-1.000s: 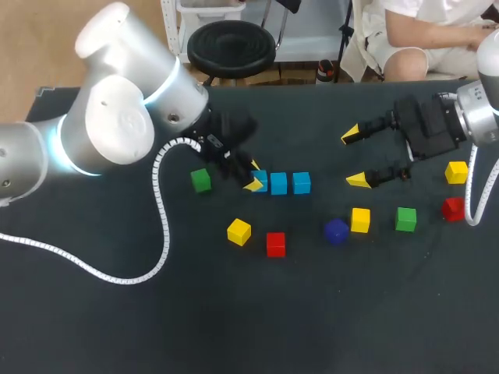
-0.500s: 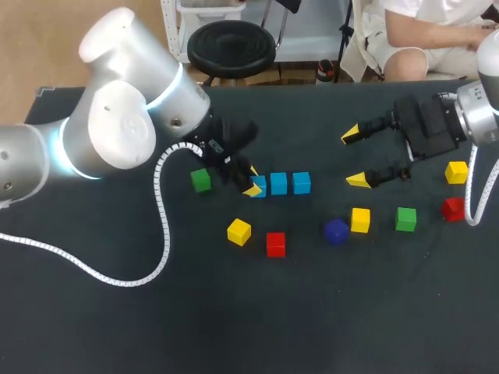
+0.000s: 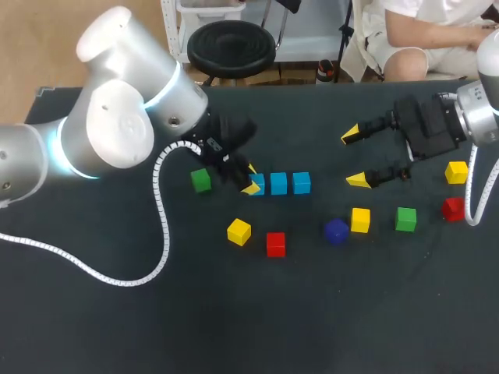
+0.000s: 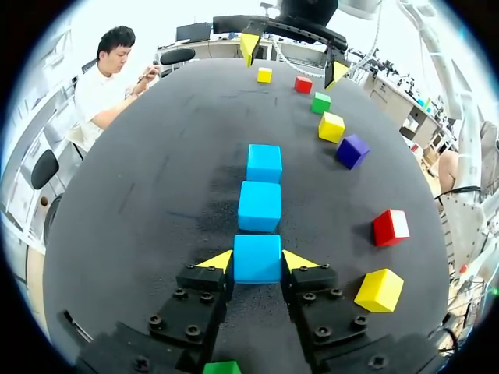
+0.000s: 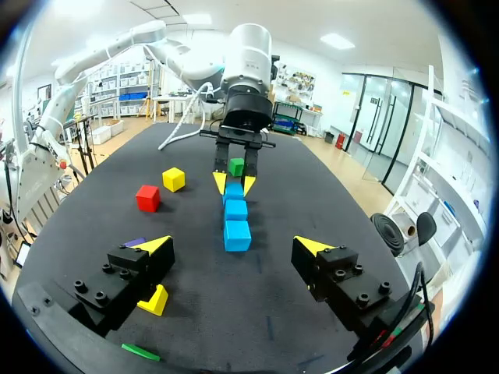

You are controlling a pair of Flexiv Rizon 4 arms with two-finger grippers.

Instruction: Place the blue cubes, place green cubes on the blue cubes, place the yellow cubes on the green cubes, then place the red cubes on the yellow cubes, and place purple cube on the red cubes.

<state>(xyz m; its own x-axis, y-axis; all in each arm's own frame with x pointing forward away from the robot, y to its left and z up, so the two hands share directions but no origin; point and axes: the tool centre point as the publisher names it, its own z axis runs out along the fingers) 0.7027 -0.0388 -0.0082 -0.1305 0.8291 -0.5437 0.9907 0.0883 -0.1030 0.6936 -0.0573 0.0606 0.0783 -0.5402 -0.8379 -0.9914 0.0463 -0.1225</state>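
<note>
Left gripper (image 4: 257, 261) pinched the small blue cube (image 4: 257, 251), 9 o'clock end of the row of blue cubes (image 3: 279, 184); right gripper (image 3: 355, 157) spread, well apart.

Blue cube (image 4: 256, 257) inside left gripper (image 4: 258, 260) looks smooth, faintly glossy plastic; black table cover (image 4: 156, 179) beneath it matt, finely grained, cloth-like.

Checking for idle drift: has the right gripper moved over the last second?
No. In the head view the right gripper keeps the same offset from the yellow cube beside the purple cube, and it is open as before.
</note>
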